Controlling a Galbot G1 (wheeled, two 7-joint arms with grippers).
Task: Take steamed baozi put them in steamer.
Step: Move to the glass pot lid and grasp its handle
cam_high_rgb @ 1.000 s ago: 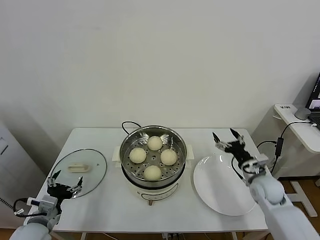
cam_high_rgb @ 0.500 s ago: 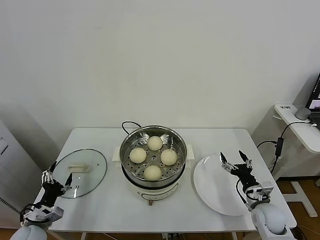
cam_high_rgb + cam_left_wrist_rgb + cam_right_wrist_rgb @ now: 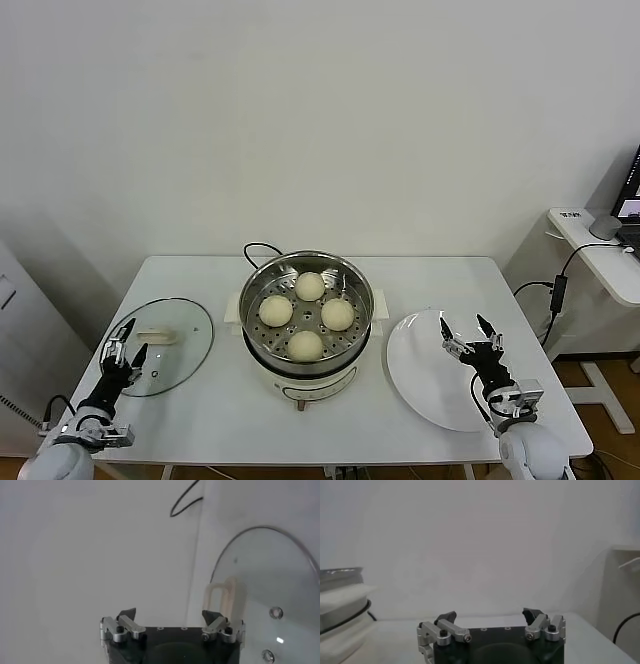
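Several cream-white steamed baozi (image 3: 309,286) lie on the perforated floor of the shiny steel steamer (image 3: 258,278), which stands at the middle of the white table. My left gripper (image 3: 125,342) (image 3: 169,614) is open and holds nothing. It hovers low at the table's left, with its fingers over the glass lid (image 3: 185,330). My right gripper (image 3: 463,325) (image 3: 490,614) is open and holds nothing, over the white plate (image 3: 425,395). In the right wrist view the steamer's rim (image 3: 340,574) shows at one side.
The glass lid (image 3: 272,575) with its cream handle (image 3: 225,592) lies flat left of the steamer. The bare white plate lies to the steamer's right. A black cord (image 3: 258,247) runs behind the steamer. A side desk (image 3: 600,255) with cables stands beyond the table's right edge.
My right gripper has come down and back from the plate's far edge. My left gripper has shifted slightly and turned up over the lid. The baozi have not moved.
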